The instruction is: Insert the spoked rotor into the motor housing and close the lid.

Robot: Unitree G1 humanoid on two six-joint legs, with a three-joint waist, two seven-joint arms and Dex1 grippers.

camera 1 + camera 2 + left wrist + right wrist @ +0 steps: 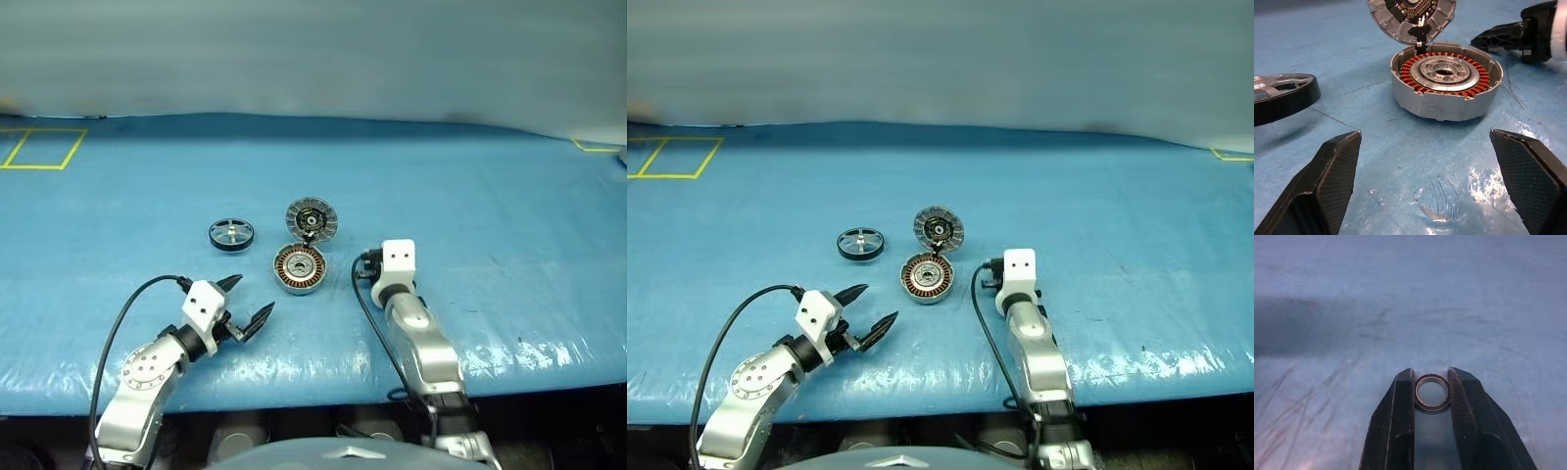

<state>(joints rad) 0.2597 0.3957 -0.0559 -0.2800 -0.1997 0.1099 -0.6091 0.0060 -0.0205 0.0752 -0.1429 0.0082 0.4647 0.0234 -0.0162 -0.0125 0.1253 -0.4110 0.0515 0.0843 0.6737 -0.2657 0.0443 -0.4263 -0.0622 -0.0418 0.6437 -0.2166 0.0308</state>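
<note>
**Caution: small ring pinched, wheel not yet seated**

Currently my left gripper point(245, 302) stands released, fingers wide, aimed at the housing point(299, 268) just ahead. Left of the housing, the spoked wheel point(231, 233) lies flat on the blue table cover point(509, 215), untouched. The lid point(312, 217) stands tipped open behind the housing, joined at its edge. To the right, my right gripper point(1432, 394) is clenched on a small metal ring point(1432, 392). I judge the grip is narrow; the ring may twist free. Bumping the lid could shut it too soon.
</note>
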